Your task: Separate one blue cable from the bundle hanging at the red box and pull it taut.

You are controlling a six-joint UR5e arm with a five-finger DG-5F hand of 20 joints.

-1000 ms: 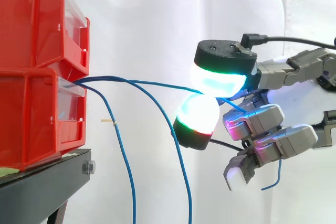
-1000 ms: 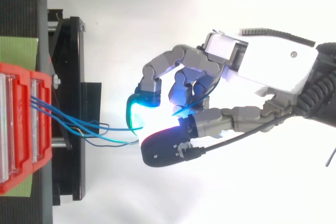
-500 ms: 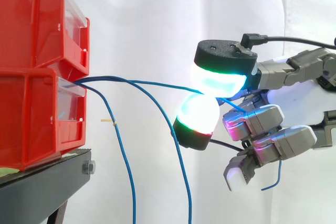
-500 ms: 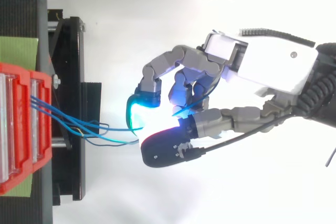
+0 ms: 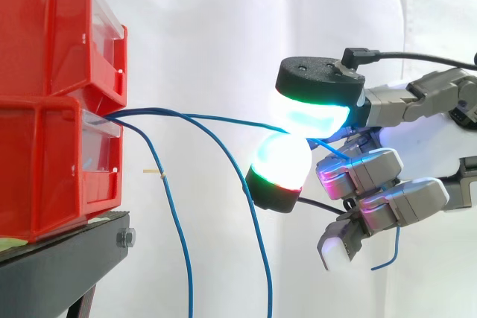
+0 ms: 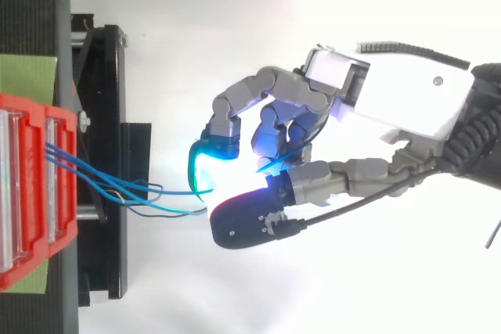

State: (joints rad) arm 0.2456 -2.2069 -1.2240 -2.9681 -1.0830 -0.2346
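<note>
Gap between my fingers (image 5: 279, 165) and red bins (image 5: 45, 109): open, crossed by blue cable (image 5: 223, 118); loose cables (image 5: 182, 251) hang beneath. Black stand (image 5: 59, 266) under bins.

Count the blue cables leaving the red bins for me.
3 in the side view: the top cable runs from the lower red bin to the hand, pinched between its fingers; the middle cable arcs down; the near cable drops beside that bin. Overlap may hide others.

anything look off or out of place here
Nothing damaged or spilled. The blue cable pinched by the hand bows gently from the lower red bin rather than running straight, and a small tan tag sticks out sideways from one hanging cable.
</note>
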